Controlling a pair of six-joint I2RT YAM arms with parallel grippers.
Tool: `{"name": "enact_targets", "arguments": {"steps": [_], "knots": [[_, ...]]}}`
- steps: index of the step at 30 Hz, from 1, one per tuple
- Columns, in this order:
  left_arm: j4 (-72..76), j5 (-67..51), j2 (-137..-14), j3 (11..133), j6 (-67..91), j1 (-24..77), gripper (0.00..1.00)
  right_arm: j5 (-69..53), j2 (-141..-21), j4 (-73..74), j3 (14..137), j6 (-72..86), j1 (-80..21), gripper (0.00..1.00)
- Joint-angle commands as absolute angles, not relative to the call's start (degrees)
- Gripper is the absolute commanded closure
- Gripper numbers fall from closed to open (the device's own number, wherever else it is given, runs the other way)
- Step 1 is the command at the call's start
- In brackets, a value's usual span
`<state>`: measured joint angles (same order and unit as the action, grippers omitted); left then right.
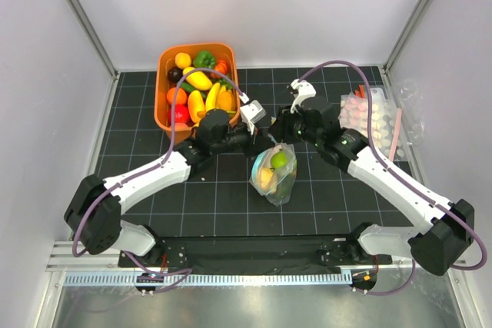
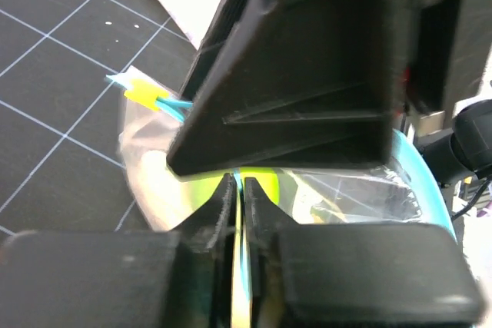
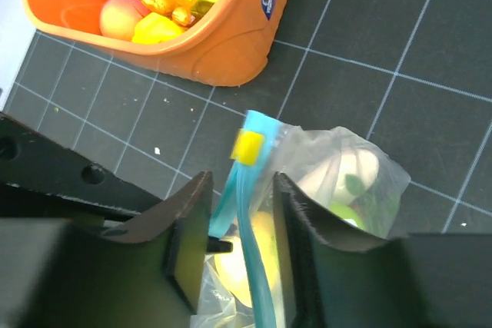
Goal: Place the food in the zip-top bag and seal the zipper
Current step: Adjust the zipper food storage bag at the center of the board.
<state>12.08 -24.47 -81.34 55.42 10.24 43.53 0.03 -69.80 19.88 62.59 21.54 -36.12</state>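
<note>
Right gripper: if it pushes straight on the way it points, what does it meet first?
The zipper, which runs between the right gripper's open jaws, with its yellow slider just ahead. Past that, probably the orange basket; depth unclear.

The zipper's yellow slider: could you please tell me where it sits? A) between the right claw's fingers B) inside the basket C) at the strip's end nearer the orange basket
C: the yellow slider sits at the zipper end, past the right claw, toward the orange basket.
</note>
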Motion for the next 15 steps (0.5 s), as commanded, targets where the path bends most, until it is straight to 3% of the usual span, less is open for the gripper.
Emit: {"name": "enact_targets", "arguments": {"steps": [1,2,3,4,5,8,12,15], "knots": [[13.1,-25.84,-78.58,57.57,10.9,44.38,0.87,4.57,-70.22,20.13,65.39,20.48,-36.65,0.66],[13.1,-26.19,-78.31,57.57,10.99,44.56,0.84,4.48,-70.57,20.04,65.3,20.04,-36.74,0.72],[13.1,-26.71,-78.14,57.57,11.42,44.65,0.73,4.74,-70.75,19.95,65.39,19.78,-36.74,0.8],[12.92,-26.89,-77.61,57.57,11.86,44.65,0.68,4.83,-70.75,19.95,65.3,19.51,-36.65,0.93],[12.22,-27.85,-77.26,57.74,12.3,44.65,0.63,5.1,-70.4,19.34,64.95,19.16,-36.65,0.96],[10.73,-26.9,-74.46,57.83,14.58,44.65,0.43,5.97,-69.0,17.41,63.12,18.9,-36.74,0.99],[9.23,-20.15,-67.95,54.94,19.15,44.65,0.29,3.27,-66.45,15.74,61.09,17.5,-36.65,0.99],[4.49,-10.66,-63.38,53.88,19.08,44.39,0.25,-6.03,-65.48,14.42,60.21,14.52,-36.65,0.99]]}}
